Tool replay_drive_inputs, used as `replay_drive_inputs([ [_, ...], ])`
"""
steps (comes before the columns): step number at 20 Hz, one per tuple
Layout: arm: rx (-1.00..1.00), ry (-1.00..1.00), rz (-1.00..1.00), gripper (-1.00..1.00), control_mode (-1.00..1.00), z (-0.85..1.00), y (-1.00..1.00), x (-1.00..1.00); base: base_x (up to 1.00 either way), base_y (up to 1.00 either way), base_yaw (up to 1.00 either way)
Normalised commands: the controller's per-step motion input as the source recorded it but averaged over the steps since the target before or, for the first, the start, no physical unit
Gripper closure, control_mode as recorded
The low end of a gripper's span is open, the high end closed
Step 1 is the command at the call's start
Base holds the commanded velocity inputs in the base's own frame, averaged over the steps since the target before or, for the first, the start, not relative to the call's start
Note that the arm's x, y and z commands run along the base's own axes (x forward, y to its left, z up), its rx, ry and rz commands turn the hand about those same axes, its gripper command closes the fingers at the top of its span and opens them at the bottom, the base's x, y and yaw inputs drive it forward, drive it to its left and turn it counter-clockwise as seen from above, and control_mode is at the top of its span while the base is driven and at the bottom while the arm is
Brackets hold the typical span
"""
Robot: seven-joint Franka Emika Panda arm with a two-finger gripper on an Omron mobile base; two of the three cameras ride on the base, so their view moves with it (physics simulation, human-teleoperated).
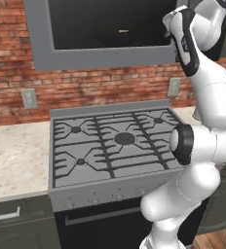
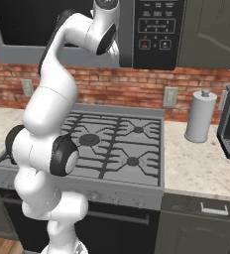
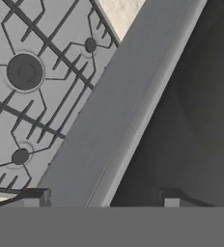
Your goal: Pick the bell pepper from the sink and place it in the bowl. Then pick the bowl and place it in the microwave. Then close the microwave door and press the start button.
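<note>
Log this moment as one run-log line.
stage: at grey microwave door | end effector: open, empty | below: grey gas stove

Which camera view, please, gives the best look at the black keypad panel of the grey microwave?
The right base view: the black keypad panel shows there head-on, with its rows of buttons, right of the grey-framed microwave door. In the left base view the white arm covers that end of the microwave. The hand view looks down along the door's frame over the stove.

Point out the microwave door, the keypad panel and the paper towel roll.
microwave door (image 1: pixel 105 58): left base view, on its grey lower frame.
keypad panel (image 2: pixel 155 32): right base view, on the black face among the buttons.
paper towel roll (image 2: pixel 200 118): right base view, on the middle of its white side.
</note>
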Motion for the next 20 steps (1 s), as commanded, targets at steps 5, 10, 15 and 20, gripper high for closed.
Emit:
replay_drive_inputs([
  [5, 0.00, -0.06, 0.00, -1.00, -1.00, -0.01, 0.04, -0.71, 0.00, 0.00, 0.00],
  [10, 0.00, -0.12, -0.01, -1.00, -1.00, 0.05, 0.00, -1.00, 0.00, 0.00, 0.00],
  [15, 0.00, -0.02, -0.10, -1.00, -1.00, -0.15, -0.14, -0.91, 0.00, 0.00, 0.00],
  [20, 0.00, -0.06, -0.14, -1.00, -1.00, -0.13, -0.60, -0.25, 0.00, 0.00, 0.00],
])
